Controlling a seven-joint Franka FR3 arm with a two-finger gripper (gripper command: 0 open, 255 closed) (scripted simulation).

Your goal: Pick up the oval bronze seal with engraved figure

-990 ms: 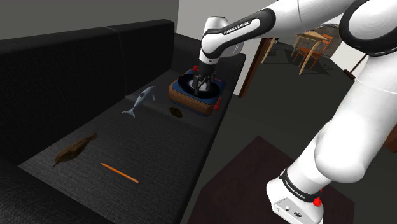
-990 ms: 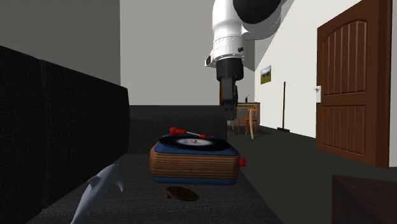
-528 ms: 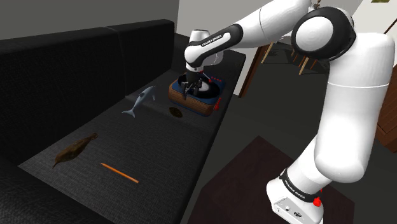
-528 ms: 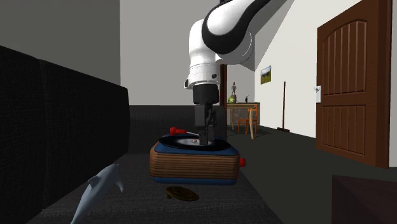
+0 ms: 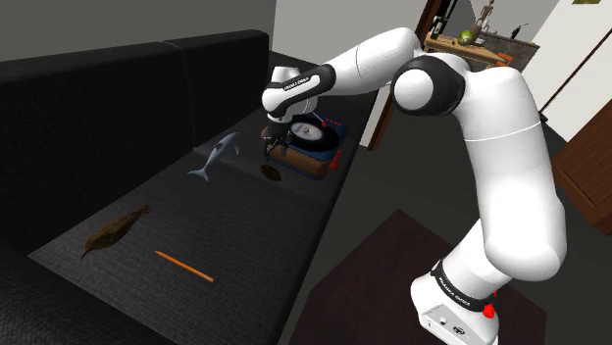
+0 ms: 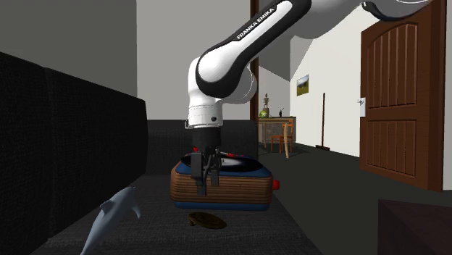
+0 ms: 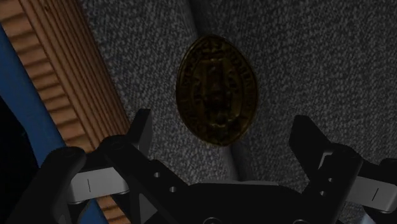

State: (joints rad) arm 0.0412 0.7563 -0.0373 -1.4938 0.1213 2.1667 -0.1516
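Observation:
The oval bronze seal (image 7: 217, 89) lies flat on the dark sofa seat, an engraved figure on its face. It rests just in front of the record player (image 5: 312, 145), and I see the seal (image 5: 271, 172) and the seal (image 6: 206, 220) in both exterior views. My gripper (image 7: 222, 137) hangs open a short way above it, its fingers (image 7: 140, 127) apart with nothing between them. The gripper (image 5: 276, 147) is beside the record player's near edge, and the gripper (image 6: 205, 181) is a short way above the seat.
The wooden record player (image 6: 222, 181) with a blue top stands close beside the gripper. A grey dolphin figure (image 5: 217, 155), a brown leaf-like object (image 5: 116, 229) and an orange stick (image 5: 183, 266) lie further along the sofa (image 5: 118, 88). The floor beside the stand is bare.
The arm has swung from over the record player toward the seal and come down, so the gripper now hangs over the seat beside the player.

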